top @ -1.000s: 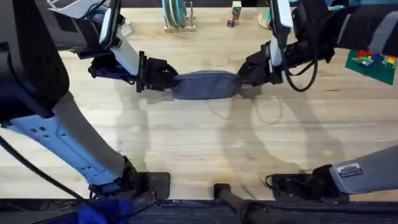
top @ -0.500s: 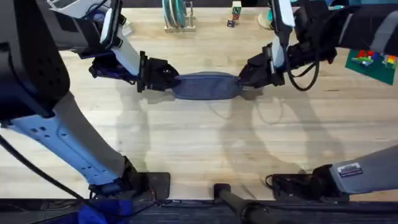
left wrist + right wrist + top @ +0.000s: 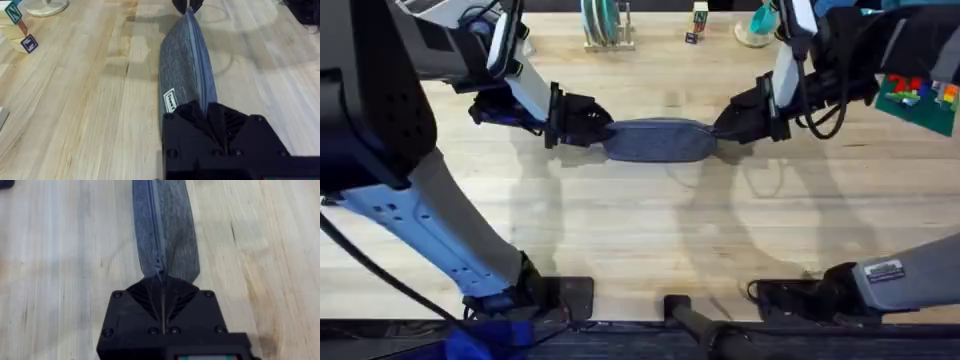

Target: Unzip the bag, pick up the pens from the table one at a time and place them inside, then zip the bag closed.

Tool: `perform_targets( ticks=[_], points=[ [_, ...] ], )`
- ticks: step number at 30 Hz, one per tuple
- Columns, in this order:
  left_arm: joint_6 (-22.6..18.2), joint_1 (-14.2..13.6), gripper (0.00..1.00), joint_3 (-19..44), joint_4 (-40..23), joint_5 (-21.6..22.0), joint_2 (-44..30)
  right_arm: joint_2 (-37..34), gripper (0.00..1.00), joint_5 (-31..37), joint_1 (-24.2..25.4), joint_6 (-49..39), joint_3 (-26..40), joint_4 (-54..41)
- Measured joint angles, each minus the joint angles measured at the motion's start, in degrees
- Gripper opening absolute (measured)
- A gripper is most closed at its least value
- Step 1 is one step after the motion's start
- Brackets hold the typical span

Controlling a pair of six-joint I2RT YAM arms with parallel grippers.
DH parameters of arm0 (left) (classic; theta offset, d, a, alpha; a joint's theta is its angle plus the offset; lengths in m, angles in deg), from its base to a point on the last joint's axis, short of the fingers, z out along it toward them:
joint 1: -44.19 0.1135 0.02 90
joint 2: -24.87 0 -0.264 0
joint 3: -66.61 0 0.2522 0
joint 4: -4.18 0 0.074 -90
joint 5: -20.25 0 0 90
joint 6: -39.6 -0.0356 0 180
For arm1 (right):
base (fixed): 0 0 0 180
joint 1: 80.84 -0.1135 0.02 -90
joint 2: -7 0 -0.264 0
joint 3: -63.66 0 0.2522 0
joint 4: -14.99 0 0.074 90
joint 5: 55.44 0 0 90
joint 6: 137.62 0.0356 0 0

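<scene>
The blue-grey bag [image 3: 658, 140] is held stretched lengthwise above the table [image 3: 640, 240], in the far half between the two arms. My left gripper [image 3: 598, 130] is shut on its left end, and my right gripper [image 3: 722, 128] is shut on its right end. In the left wrist view the bag [image 3: 185, 65] runs away from the pinched fingers [image 3: 207, 112], its zipper line closed along the top. In the right wrist view the black fingers [image 3: 161, 282] meet on the bag's tip [image 3: 162, 225], right where the zipper ends. The pens are hidden or out of view.
Along the far edge stand a rack with teal rings [image 3: 605, 25], small blocks [image 3: 698, 20] and a teal object [image 3: 760, 20]. A green plate with coloured bricks [image 3: 920, 95] lies at the far right. Letter blocks [image 3: 20, 35] sit beyond the bag.
Both grippers and the bag held between them have shifted a little to the right and slightly nearer. The grips on both ends are unchanged.
</scene>
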Motion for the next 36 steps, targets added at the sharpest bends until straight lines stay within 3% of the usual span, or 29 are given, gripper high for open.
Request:
perform_targets(
  ticks=[11,26,36],
  points=[
    [0.0,0.2,0.041,-0.1,0.0,-0.1,0.0,0.0,0.032,2.9,5.2,0.2,-0.1,-3.7],
    [0.0,0.2,0.041,-0.1,0.0,-0.1,0.0,0.0,0.033,4.1,4.8,0.2,-0.1,-3.9],
    [0.0,0.2,0.041,-0.1,0.0,0.0,0.0,0.0,0.033,10.3,3.2,3.4,-1.7,-3.7]
  ],
)
